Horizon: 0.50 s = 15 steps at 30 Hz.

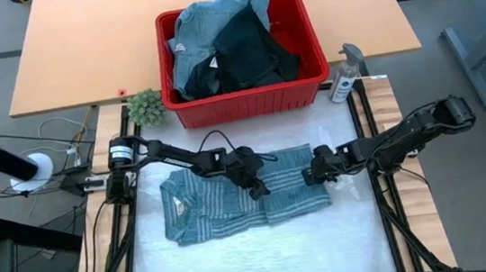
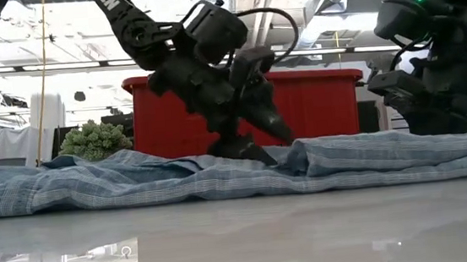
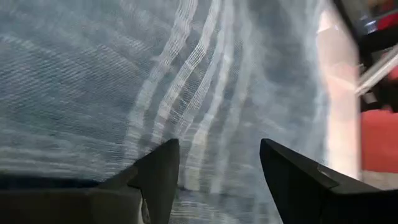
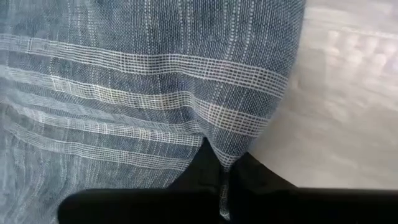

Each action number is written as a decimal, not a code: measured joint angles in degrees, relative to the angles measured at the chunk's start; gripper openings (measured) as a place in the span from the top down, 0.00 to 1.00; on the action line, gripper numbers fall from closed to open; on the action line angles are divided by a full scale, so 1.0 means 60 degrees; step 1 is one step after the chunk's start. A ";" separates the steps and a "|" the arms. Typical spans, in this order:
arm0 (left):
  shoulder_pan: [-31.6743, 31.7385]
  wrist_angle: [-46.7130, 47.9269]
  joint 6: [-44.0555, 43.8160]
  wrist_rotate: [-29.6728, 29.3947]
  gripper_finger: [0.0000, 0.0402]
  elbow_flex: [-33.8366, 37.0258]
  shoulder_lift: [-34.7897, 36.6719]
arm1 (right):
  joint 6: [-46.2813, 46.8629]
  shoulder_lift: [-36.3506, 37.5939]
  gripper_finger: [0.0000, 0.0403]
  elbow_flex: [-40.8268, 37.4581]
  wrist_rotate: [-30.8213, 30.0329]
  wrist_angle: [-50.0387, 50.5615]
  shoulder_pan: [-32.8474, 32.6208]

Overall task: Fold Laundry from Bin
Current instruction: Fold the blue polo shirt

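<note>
- Striped shirt lies partly folded on the white mat, in front of the bin; in the right wrist view its cloth fills the left and middle of the picture, one edge running into the pinch.
- Right gripper sits at the shirt's right edge, fingers closed on a nip of the fabric.
- Left gripper moves low over the shirt's middle, fingers spread apart with cloth between them and nothing gripped.
- Judged step: finishing a fold of the right side toward the centre.
- To do it well, lift the pinched edge only slightly, tug it straight, and let the left gripper pin the middle so the shirt does not slide.
- Risk: a thin pinch may slip, or take just one layer.
- Bin holds the other garments, denim and dark pieces heaped above the rim.
- Beside it stand a small plant and a spray bottle.
</note>
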<state>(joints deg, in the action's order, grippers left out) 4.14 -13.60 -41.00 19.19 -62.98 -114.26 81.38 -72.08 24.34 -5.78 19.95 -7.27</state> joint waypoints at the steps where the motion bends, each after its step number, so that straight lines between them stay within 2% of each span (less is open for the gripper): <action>1: 0.0076 -0.0134 -0.0220 0.0176 0.47 0.0000 0.0072 | 0.0000 0.0023 0.94 -0.0004 0.0000 -0.0001 0.0000; 4: 0.0279 -0.0301 -0.0847 0.0919 0.47 -0.0299 0.0216 | -0.0040 0.0110 0.94 0.0041 -0.0004 0.0062 -0.0003; 7: 0.0393 -0.0371 -0.1123 0.2129 0.47 -0.0740 0.0598 | -0.0186 0.0189 0.94 0.0100 -0.0025 0.0136 -0.0007; 11: 0.0371 -0.0317 -0.0033 0.3715 0.47 -0.1094 0.1572 | -0.0296 0.0329 0.94 0.0091 -0.0055 0.0153 -0.0011; 13: 0.0353 0.0365 0.1001 0.3750 0.47 -0.1024 0.2019 | -0.0367 0.0343 0.94 0.0091 -0.0051 0.0150 -0.0015; 15: 0.0412 0.1397 0.1869 0.3111 0.47 -0.0903 0.2114 | -0.0376 0.0345 0.94 0.0091 -0.0051 0.0154 -0.0017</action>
<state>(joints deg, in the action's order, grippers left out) 6.61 -5.21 -29.78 37.86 -68.40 -101.57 79.13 -70.01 24.88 -6.09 20.88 -7.37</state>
